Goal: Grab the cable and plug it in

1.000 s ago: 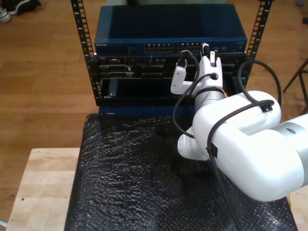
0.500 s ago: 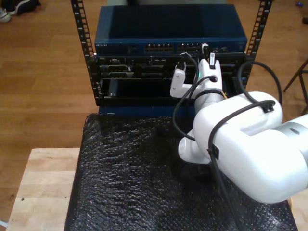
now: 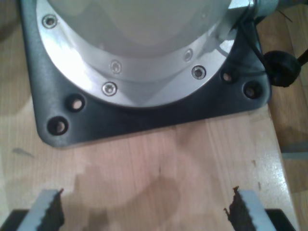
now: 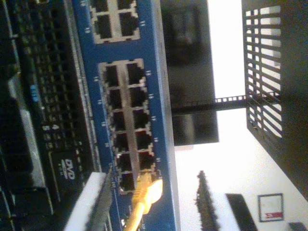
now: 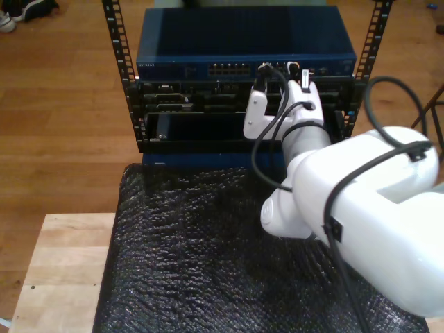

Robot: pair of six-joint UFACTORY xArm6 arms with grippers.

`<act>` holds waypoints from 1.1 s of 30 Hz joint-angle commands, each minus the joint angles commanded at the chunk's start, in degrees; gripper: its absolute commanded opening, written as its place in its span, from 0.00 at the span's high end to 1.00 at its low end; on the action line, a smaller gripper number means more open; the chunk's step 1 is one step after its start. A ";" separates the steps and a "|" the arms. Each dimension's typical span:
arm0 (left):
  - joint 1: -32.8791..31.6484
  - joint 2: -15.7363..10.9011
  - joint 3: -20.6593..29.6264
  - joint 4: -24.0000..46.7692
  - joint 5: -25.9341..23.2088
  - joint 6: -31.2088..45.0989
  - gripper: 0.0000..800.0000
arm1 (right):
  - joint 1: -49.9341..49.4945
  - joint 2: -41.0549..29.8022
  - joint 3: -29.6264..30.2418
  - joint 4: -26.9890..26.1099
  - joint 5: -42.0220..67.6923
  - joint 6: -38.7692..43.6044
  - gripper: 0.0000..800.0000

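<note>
My second gripper point(image 5: 277, 73) pinches the cable point(image 4: 144, 195) at a switch point(image 4: 161, 86) port; next, push straight in. My first gripper point(image 3: 144, 211) is spread, idle.

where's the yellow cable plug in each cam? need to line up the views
Exterior view: not discernible; my second gripper is up at the blue switch.
First wrist view: wooden tabletop and an arm base plate, no cable.
Second wrist view: yellow cable, tip at a port.
Shared landmark: the blue switch, exterior and second wrist views.
</note>
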 joint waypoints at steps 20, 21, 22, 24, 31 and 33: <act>0.00 0.00 0.00 0.00 0.00 0.09 0.00 | -13.36 -25.85 10.11 -17.49 40.26 -0.26 0.18; 0.00 0.00 0.00 0.00 0.00 0.00 0.00 | -14.33 -26.81 10.55 -18.02 42.37 -0.26 0.16; 0.00 0.00 0.00 0.00 0.00 0.00 0.00 | -15.21 -27.69 10.90 -18.46 44.57 -0.35 0.16; 0.00 0.00 0.00 0.00 0.00 0.00 0.00 | -17.14 -29.27 10.99 -19.69 49.49 -0.44 0.16; 0.00 0.00 0.00 0.00 0.00 0.00 0.00 | -22.59 -33.85 11.08 -23.74 63.21 -4.92 0.12; 0.00 0.00 0.00 0.00 0.00 0.00 0.00 | -24.09 -34.99 11.16 -23.74 67.08 -7.82 0.10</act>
